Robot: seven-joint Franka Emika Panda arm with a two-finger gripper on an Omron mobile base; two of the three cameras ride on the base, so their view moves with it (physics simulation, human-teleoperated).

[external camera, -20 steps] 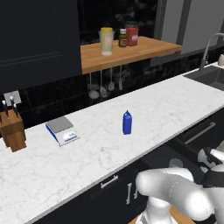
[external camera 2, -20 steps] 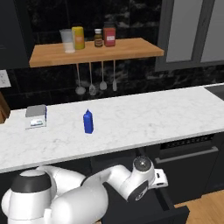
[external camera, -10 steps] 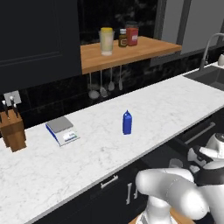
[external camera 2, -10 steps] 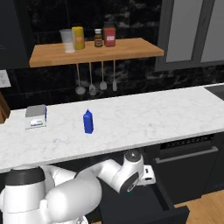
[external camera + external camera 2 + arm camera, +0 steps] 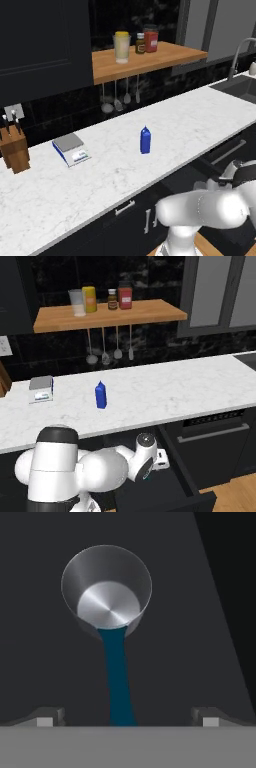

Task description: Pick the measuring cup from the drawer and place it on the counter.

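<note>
The measuring cup (image 5: 106, 592) is a round silver-grey cup standing upright on the dark floor of the drawer (image 5: 45, 662). Its thin blue handle (image 5: 117, 677) runs straight back toward my hand. My gripper (image 5: 127, 718) is open above it, fingertips (image 5: 47, 717) wide apart on either side of the handle's end and touching nothing. In the right base view my gripper (image 5: 161, 461) hangs over the pulled-out black drawer (image 5: 172, 491), below the edge of the white marble counter (image 5: 175, 386).
A blue bottle (image 5: 100, 395) stands mid-counter, with a small scale (image 5: 41, 389) to its left and a knife block (image 5: 14, 147) at the far left. Above hang utensils (image 5: 105, 348) under a wooden shelf (image 5: 107, 313) of jars. A dark oven front (image 5: 215, 441) sits right of the drawer.
My wrist has shifted slightly left in the right base view and settled lower over the open drawer. The things on the counter have not moved.
</note>
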